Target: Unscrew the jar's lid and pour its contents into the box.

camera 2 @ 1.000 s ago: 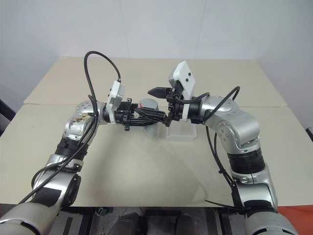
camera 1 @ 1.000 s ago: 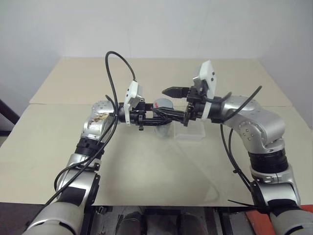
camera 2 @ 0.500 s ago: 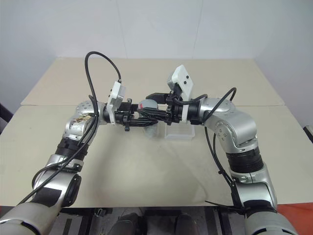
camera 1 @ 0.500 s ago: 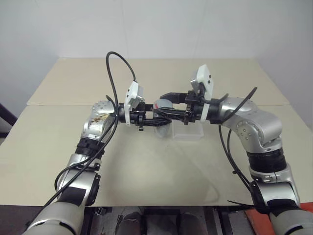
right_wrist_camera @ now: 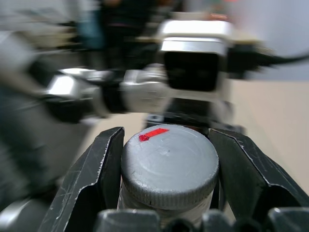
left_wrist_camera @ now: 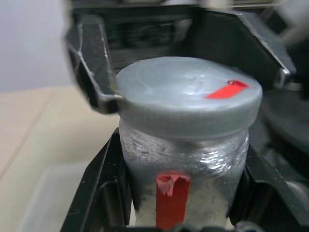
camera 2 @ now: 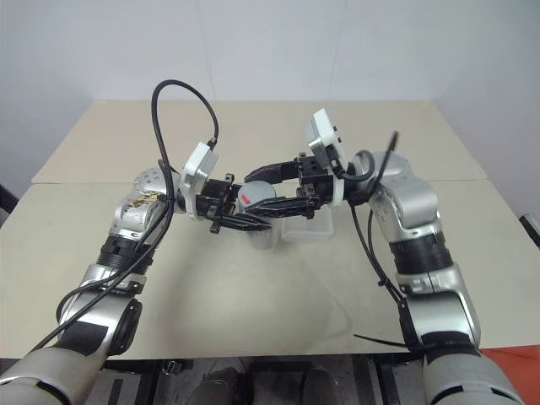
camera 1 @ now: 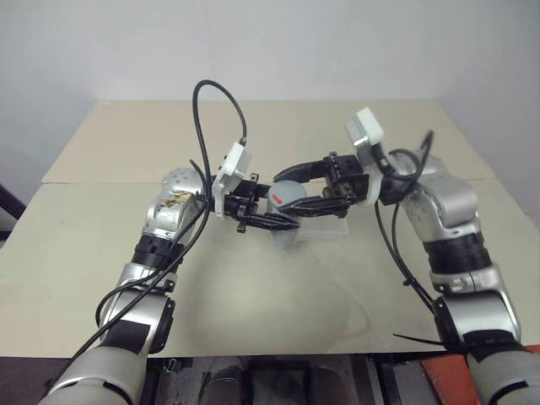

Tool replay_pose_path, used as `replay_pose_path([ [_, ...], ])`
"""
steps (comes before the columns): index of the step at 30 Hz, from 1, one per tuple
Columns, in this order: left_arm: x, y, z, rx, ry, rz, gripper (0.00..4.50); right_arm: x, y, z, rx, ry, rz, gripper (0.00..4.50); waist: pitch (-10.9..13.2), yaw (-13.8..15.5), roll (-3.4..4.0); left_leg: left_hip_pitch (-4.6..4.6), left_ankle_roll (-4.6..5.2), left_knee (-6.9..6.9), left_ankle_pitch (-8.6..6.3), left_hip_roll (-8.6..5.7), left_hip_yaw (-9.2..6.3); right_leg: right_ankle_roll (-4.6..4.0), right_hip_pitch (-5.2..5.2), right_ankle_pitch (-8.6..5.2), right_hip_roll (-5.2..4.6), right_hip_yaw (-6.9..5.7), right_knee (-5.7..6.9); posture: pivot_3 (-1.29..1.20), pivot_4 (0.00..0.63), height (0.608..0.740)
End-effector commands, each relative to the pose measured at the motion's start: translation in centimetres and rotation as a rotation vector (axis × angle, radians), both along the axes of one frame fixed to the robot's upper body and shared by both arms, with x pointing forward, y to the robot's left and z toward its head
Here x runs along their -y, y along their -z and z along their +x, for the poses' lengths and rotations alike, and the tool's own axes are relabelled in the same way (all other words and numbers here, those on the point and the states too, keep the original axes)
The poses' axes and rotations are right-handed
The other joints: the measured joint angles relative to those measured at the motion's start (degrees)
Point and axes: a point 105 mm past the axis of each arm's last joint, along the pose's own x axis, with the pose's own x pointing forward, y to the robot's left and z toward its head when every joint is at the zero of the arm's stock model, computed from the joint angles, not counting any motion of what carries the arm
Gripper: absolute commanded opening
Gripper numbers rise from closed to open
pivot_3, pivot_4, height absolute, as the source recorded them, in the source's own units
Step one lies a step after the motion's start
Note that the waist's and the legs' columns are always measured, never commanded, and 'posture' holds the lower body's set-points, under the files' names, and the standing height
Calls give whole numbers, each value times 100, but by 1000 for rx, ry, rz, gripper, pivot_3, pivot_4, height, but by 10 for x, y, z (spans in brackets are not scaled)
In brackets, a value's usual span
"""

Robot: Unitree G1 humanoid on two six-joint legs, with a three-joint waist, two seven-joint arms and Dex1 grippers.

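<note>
Item: small clear cylindrical jar [left_wrist_camera: 183, 193], upright, above the desk's middle. I see left gripper [camera 1: 283, 224] clamped on its body, right gripper [right_wrist_camera: 169, 169] clamped across the round silver-grey lid [right_wrist_camera: 169, 162].

A: Besides the job itself, what've we got?
B: We see a beige front table [camera 1: 253, 287] w/ a second beige table [camera 1: 278, 126] butted vs. its far edge, a seam [camera 1: 93, 180] between them.
A: Behind?
B: Plain white wall [camera 1: 270, 42]. We've a dark obj. [camera 1: 7, 199] at the far-left edge, can't ID it, and sth. red-orange [camera 1: 440, 380] below the front edge, right corner.
</note>
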Motion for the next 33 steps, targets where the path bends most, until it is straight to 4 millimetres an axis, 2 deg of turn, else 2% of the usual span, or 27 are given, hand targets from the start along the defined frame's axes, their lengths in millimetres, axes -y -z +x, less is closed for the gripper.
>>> replay_pose_path([
  [1, -1, -27, -8, 56, 49, -63, 2058, -9, 8, 3, 34, -101, -52, 2743, 0, -25, 0, 2, 0, -1, 0, 1, 0, 0, -1, 0, 0, 2, 2, 0, 150, 740],
  [7, -3, -25, -8, 58, 35, -57, 2058, -22, 12, 18, 59, -77, -58, 2743, 1, -43, 2, 0, -5, 0, 3, 4, -5, 0, -3, 0, -5, -2, 10, 0, 150, 740],
  [9, -6, -23, -4, 52, -1, -61, 2058, -21, 11, 21, 41, -44, -49, 3458, 2, -20, 2, -2, -6, 1, 3, 4, -4, 0, -4, 0, -6, -4, 10, 0, 150, 740],
  [10, -8, -21, -2, 53, -23, -63, 2058, -20, 9, 22, 14, -25, -39, 3673, 2, 11, 3, -2, -6, 2, 3, 4, -4, 0, -4, 0, -6, -5, 11, 0, 150, 740],
  [11, -12, -20, 2, 44, -59, -65, 2058, -18, 7, 23, 13, 0, -17, 4148, 2, 20, 3, -3, -7, 3, 4, 5, -5, 0, -4, 0, -6, -7, 11, 0, 150, 740],
  [13, -19, -17, 6, 29, -102, -65, 2058, -14, 3, 25, 29, 61, 20, 4481, 2, 31, 3, -4, -8, 2, 4, 6, -4, 0, -6, 0, -6, -7, 11, 0, 150, 740],
  [17, -34, -8, 19, 6, -217, -55, 2058, -4, -3, 34, 64, 301, 60, 4481, 2, 32, 4, -3, -11, 1, 6, 8, -3, 0, -10, 0, -7, -7, 19, 0, 150, 740],
  [22, -39, -3, 32, -17, -306, -65, 2058, 3, -14, 15, 87, 387, 112, 4481, 2, 46, 4, -5, -12, 1, 7, 7, -1, 0, -13, 0, -9, -7, 19, 0, 150, 740],
  [25, -38, 0, 37, -15, -329, -63, 2058, -2, -13, 10, 90, 456, 107, 4481, 2, 46, 4, -4, -12, 0, 7, 7, -1, 0, -12, 0, -9, -7, 19, 0, 150, 740],
  [33, -29, -2, 46, -1, -356, -77, 2058, -32, -12, 14, 71, 596, 93, 4481, 2, 44, 4, -4, -13, 0, 7, 2, -1, 0, -12, 0, -7, -5, 19, 0, 150, 740],
])
